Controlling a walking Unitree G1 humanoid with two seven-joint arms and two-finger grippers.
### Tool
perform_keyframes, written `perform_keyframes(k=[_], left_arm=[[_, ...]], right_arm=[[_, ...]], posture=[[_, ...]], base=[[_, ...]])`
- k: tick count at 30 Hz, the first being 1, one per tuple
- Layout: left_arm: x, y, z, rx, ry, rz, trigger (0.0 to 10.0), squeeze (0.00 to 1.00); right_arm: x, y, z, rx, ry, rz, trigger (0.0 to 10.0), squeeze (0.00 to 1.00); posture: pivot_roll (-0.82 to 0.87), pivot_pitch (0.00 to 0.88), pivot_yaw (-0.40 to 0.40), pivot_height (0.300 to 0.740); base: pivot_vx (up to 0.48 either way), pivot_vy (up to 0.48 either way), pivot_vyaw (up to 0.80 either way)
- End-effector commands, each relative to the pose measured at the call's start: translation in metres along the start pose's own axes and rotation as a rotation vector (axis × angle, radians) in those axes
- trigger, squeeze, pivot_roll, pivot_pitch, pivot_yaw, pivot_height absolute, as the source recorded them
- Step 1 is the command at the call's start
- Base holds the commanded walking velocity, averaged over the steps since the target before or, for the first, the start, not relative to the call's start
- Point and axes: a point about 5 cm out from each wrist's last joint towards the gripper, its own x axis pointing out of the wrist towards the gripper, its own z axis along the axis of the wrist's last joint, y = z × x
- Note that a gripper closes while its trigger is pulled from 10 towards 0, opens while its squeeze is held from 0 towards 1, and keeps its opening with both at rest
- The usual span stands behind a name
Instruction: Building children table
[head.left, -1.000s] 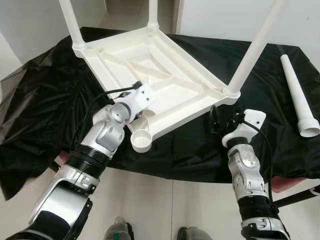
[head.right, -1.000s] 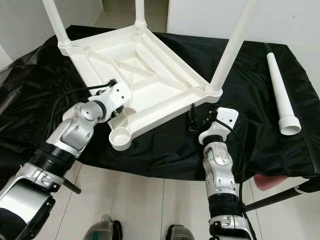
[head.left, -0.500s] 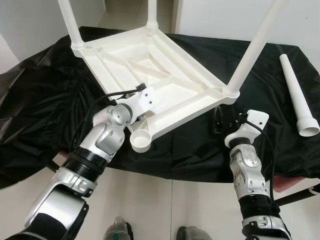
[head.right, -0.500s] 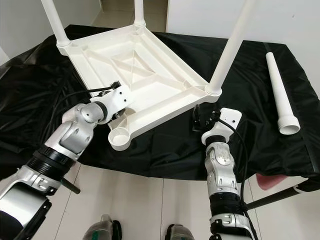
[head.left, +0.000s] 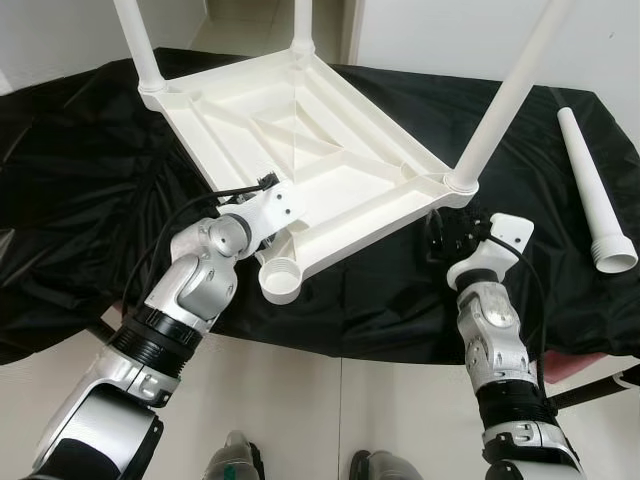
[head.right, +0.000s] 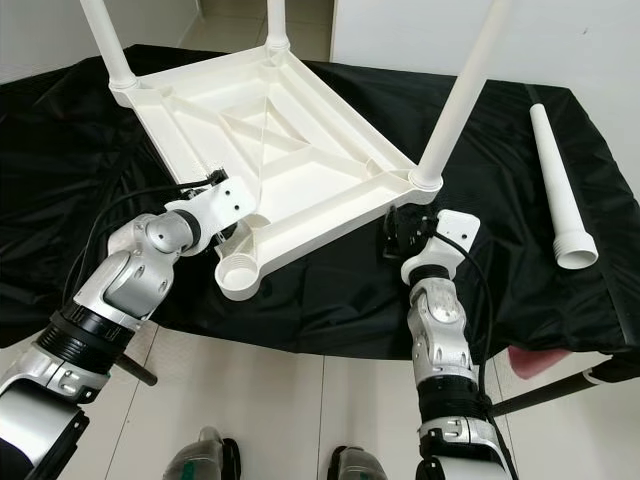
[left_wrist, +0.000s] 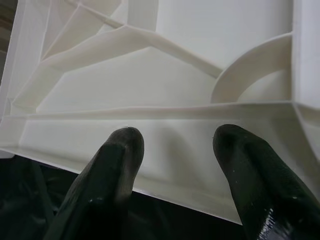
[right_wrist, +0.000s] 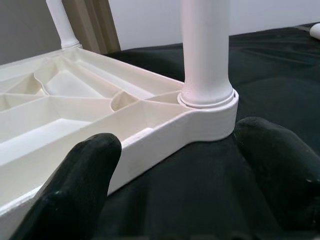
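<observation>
Left eye view: white plastic children's table (head.left: 300, 150) lying upside down on a worktop (head.left: 90, 190) draped in crinkled black sheeting, ribbed underside up, three round tapered legs standing in its corner sockets. Fourth socket (head.left: 281, 281) — a short open ring at the table corner nearest the robot — holding nothing. Loose fourth leg (head.left: 598, 195) lying flat on the sheeting well apart from the table, off toward the robot's right, wide threaded end toward the robot.

Left end effector (head.left: 268, 225) at the table's near edge, just beside that open socket, white wrist housing resting over the rim. Left wrist view: two glossy black fingers (left_wrist: 110, 170) spread apart, open, tips poised over the channel just inside the table's edge wall, gripping nothing that can be made out; beyond them smooth moulded ribs and a curved web by the corner.

Right end effector (head.left: 447, 232) on the sheeting just beside the table corner carrying the nearest standing leg (head.left: 505, 100). Right wrist view: fingers (right_wrist: 75, 190) wide open — one on each side of the rounded corner boss (right_wrist: 210, 112), with the leg's base seated in its collar between and beyond them; fingers apart from the plastic, black sheeting under them.

Table surfaces matte and smooth, walls thin, ribs forming triangular and rectangular pockets, all of them bare. Pale tiled floor (head.left: 300, 400) below the worktop's near edge, with the robot's feet on it.
</observation>
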Motion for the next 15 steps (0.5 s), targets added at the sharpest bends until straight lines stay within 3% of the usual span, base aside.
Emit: perform_keyframes(k=[1, 15], left_arm=[[-0.001, -0.009, 0.000, 0.035, 0.004, -0.036, 10.0, 0.00], [-0.003, -0.038, 0.013, 0.117, -0.060, -0.170, 10.0, 0.00]], right_arm=[[0.000, -0.003, -0.004, -0.019, 0.023, -0.023, 10.0, 0.00], [0.008, -0.010, -0.010, -0.027, 0.095, -0.181, 10.0, 0.00]], posture=[[0.04, 0.075, -0.027, 0.740], [0.03, 0.080, -0.011, 0.740]], base=[[0.000, 0.000, 0.00], [0.000, 0.000, 0.00]])
